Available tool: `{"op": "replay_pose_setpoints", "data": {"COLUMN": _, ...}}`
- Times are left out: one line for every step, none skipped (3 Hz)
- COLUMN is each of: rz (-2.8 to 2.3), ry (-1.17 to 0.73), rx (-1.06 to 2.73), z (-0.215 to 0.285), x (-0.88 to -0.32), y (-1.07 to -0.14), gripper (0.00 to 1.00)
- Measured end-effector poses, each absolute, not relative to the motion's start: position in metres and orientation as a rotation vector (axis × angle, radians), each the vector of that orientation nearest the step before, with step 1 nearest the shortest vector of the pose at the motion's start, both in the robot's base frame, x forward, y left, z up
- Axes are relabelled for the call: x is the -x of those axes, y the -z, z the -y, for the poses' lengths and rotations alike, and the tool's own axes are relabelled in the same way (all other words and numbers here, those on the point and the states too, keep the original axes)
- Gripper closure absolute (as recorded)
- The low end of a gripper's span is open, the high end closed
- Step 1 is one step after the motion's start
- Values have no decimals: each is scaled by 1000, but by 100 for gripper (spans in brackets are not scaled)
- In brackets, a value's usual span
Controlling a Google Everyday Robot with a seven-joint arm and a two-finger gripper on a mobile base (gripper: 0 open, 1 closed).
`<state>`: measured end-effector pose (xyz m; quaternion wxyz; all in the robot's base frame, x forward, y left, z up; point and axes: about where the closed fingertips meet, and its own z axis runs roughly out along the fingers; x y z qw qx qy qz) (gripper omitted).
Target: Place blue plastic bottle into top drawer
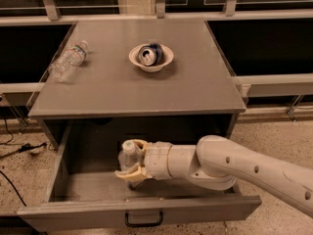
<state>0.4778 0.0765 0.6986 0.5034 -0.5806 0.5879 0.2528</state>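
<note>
Grey cabinet top (146, 94) — three things.
Crinkled bottle (67, 61) lying left, white bowl (151, 58) with a can in it centre-back; gripper (126, 159) below in top drawer (73, 213), clasping blue plastic bottle (128, 154).

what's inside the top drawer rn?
Inside the top drawer: the gripper, shut on the blue plastic bottle, and the forearm reaching in from the right. The arm hides the floor under it, and the lower finger covers the bottle's middle.

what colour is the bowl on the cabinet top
Cream bowl, camera view; the gripper holds the bottle inside the drawer.
</note>
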Motion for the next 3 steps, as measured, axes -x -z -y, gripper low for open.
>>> {"op": "replay_pose_setpoints", "data": {"rz": -1420, "ry": -610, "rx": 1402, "z": -76, "x": -478, "y": -702, "gripper": 100}}
{"op": "replay_pose_setpoints", "data": {"rz": -1427, "ry": -616, "rx": 1401, "z": -76, "x": -477, "y": -701, "gripper": 100}}
{"op": "replay_pose_setpoints", "data": {"rz": -1427, "ry": -616, "rx": 1401, "z": -77, "x": -477, "y": -701, "gripper": 86}}
